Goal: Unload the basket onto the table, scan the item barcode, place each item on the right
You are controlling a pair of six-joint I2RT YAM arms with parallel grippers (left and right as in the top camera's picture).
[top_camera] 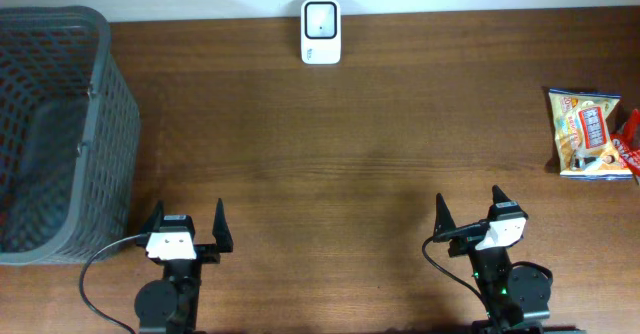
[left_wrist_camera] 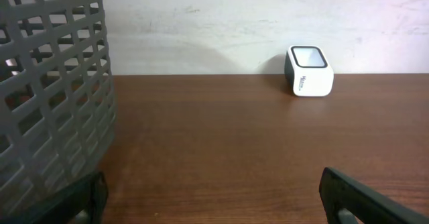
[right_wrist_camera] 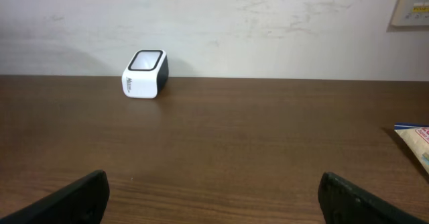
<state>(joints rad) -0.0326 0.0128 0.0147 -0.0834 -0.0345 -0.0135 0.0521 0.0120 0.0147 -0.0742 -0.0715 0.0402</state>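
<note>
A yellow snack bag (top_camera: 587,132) lies flat at the table's right edge; only its corner (right_wrist_camera: 415,143) shows in the right wrist view. The white barcode scanner (top_camera: 321,32) stands at the back middle of the table, also seen as a white scanner (left_wrist_camera: 309,71) from the left wrist and a white scanner (right_wrist_camera: 145,74) from the right wrist. My left gripper (top_camera: 187,224) rests open at the front left, nothing between its fingers. My right gripper (top_camera: 470,212) stands open at the front right, well short of the bag.
A grey mesh basket (top_camera: 60,134) fills the left side of the table, close to my left gripper; its wall (left_wrist_camera: 53,96) looms in the left wrist view. A red packet (top_camera: 629,139) lies partly under the snack bag at the right edge.
</note>
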